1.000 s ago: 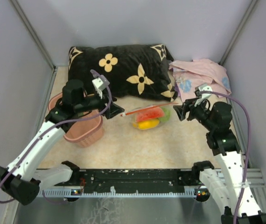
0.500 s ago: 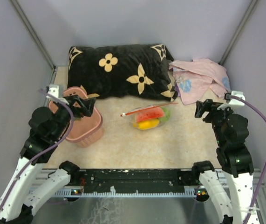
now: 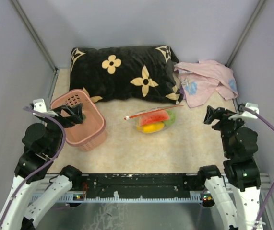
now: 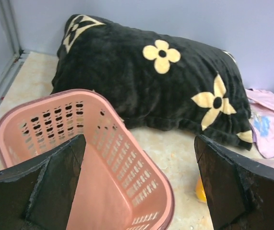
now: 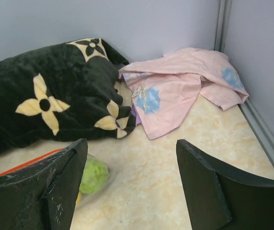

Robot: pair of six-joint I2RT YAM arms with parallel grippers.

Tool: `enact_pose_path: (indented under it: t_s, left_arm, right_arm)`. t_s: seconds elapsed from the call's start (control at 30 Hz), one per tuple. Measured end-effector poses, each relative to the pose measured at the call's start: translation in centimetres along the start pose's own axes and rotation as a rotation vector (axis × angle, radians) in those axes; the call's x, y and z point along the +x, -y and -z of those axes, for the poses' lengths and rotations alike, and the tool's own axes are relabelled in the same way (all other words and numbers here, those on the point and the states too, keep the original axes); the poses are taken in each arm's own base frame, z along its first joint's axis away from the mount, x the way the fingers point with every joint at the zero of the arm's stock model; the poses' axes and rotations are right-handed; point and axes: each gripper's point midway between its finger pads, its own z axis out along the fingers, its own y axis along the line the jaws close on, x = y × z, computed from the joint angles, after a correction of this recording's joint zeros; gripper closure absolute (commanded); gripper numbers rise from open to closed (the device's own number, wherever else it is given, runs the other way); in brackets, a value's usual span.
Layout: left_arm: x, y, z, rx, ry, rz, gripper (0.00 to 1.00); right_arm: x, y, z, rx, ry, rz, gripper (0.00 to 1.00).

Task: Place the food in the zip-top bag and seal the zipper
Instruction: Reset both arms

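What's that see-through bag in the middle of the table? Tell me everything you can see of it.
The zip-top bag is clear, crinkly plastic, lying on the beige table just in front of the black pillow. A thin red-orange zipper runs straight along its far edge; whether it is sealed cannot be told. Inside lies toy food: red, yellow and green pieces. Nothing holds it.

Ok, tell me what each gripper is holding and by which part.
Nothing is held. The left gripper and the right gripper are both open and empty; the zip-top bag lies on the table, apart from both.
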Motion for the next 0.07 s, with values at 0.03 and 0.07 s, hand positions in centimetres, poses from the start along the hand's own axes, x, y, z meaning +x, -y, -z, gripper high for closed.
enact_pose_path:
  t_s: [0.03,0.07]
  left_arm:
    - [0.11,-0.35,0.07,-0.015,0.002,0.000,0.00]
    - [0.23,-0.60,0.11,-0.027,0.002,0.001,0.00]
  right_arm:
    - [0.15,-0.08,-0.08,-0.005,-0.002,0.001,0.25]
    - [0.25,-0.15,-0.17,-0.009,-0.003,0.001,0.25]
